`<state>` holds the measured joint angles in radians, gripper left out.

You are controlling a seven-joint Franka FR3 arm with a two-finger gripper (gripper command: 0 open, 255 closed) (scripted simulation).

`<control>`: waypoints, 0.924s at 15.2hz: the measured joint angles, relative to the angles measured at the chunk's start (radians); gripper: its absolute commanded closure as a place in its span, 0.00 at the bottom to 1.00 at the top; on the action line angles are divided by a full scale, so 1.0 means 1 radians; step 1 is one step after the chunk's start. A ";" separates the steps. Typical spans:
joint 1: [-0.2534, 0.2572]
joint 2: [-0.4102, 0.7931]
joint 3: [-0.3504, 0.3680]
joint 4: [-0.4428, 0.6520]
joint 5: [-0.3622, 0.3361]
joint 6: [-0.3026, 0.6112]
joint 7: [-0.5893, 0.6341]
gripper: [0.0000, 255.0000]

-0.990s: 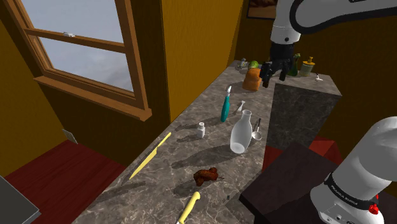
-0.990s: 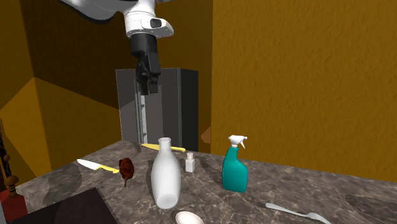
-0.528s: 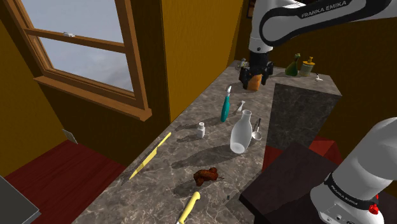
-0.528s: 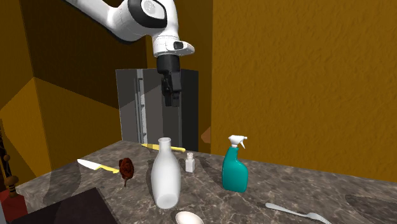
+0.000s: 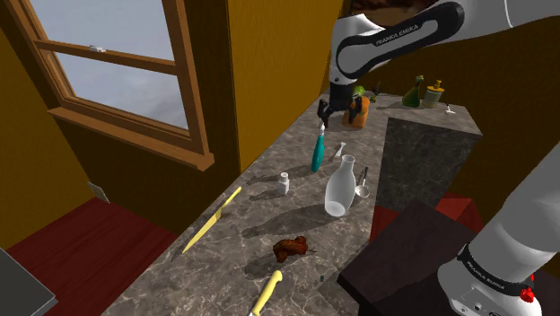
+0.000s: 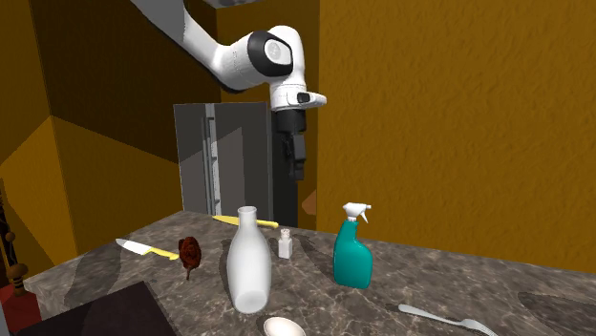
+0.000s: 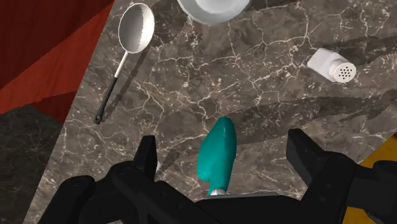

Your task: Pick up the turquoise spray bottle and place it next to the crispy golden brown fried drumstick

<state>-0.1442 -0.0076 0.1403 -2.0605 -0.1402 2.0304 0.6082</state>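
Spray bottle: one, turquoise, upright on tabletop, below the hand.
Hand: fingers apart, clear of the bottle.
Drumstick: one, well apart from bottle.
Knives: two, yellow-handled.
Cut off: white carafe, wrist view; bottle's nozzle behind hand.

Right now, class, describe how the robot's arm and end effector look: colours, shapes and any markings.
The arm is built of rounded white links with dark joints; one link bears white FRANKA EMIKA lettering. A small red spot shows near its base. The end effector is all black and blocky, with two short fingers.
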 measured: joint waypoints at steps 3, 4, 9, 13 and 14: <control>-0.007 0.113 -0.010 0.085 -0.017 0.028 0.063 0.00; -0.009 0.148 -0.014 0.118 -0.020 0.030 0.081 0.00; -0.018 0.330 -0.043 0.290 -0.033 0.045 0.162 0.00; -0.020 0.430 -0.059 0.377 -0.036 0.061 0.203 0.00; -0.021 0.439 -0.061 0.377 -0.037 0.070 0.205 0.00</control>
<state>-0.1655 0.4310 0.0796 -1.6833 -0.1769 2.1006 0.8129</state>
